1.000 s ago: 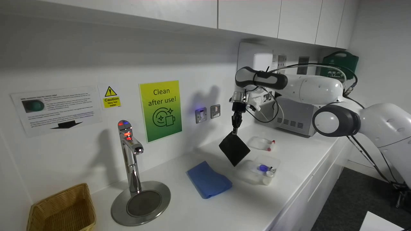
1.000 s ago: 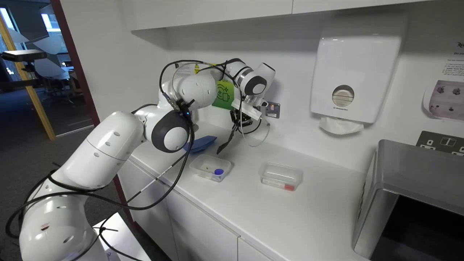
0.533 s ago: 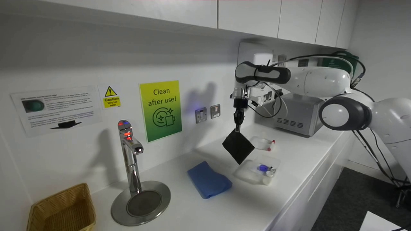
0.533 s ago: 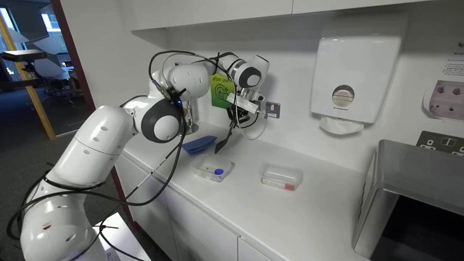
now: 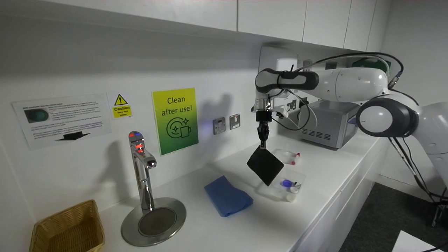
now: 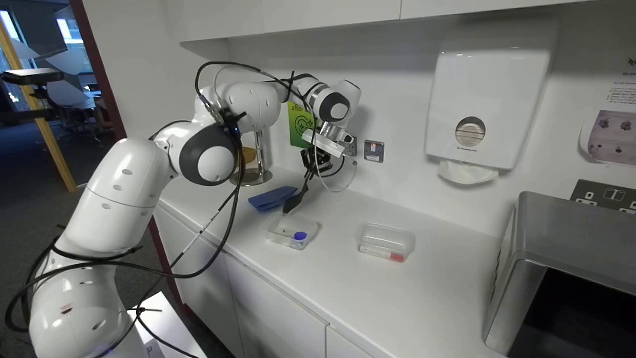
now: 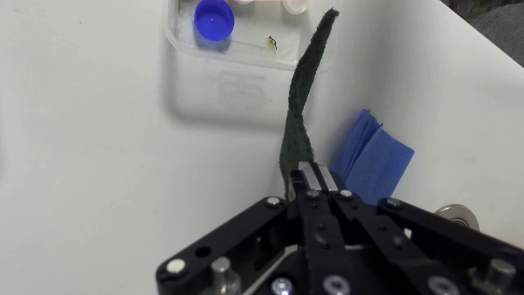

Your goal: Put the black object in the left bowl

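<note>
The black object [image 5: 265, 166] is a flat dark square that hangs by one corner from my gripper [image 5: 263, 144]. In the wrist view the black object [image 7: 295, 131] shows edge-on as a twisted strip below the closed fingertips [image 7: 318, 176]. The left bowl [image 6: 278, 239] is a shallow translucent tub with a blue cap and small white pieces in it. In an exterior view the lower tip of the black object [image 6: 295, 200] is by the tub's back rim; I cannot tell whether it touches. In the wrist view it overlaps the tub's edge [image 7: 254, 61].
A blue folded pad [image 5: 229, 196] lies beside the tub. A second clear tub with red pieces [image 6: 385, 238] stands farther along the counter. A metal tap [image 5: 143, 175] with its round drain, a wicker basket [image 5: 66, 227] and a grey microwave [image 6: 561, 238] also stand there.
My gripper has carried the black object toward the tub with the blue cap, rightward in an exterior view. It rose slightly, then came lower. The tubs and blue pad have not moved.
</note>
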{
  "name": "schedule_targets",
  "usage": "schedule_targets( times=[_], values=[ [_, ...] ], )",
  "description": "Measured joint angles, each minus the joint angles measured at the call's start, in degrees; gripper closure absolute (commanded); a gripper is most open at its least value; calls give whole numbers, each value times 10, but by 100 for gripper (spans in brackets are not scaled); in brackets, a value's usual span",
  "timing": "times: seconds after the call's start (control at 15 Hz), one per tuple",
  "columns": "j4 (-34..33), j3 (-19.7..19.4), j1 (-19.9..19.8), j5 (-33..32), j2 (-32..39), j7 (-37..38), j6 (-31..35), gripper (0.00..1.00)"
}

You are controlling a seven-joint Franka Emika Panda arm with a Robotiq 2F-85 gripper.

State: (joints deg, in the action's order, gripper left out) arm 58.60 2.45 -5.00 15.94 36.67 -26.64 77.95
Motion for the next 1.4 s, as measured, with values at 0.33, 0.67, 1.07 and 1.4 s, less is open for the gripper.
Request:
schedule_targets(
  times=[0.33, 0.67, 1.07, 1.4],
  values=[
    [34, -1, -3, 0, -36, 0, 0, 100],
    [70, -11, -6, 0, -75, -2, 1, 100],
    [122, -29, -14, -4, -107, -20, 3, 100],
    [151, -33, -16, -17, -132, -38, 3, 100]
  ],
)
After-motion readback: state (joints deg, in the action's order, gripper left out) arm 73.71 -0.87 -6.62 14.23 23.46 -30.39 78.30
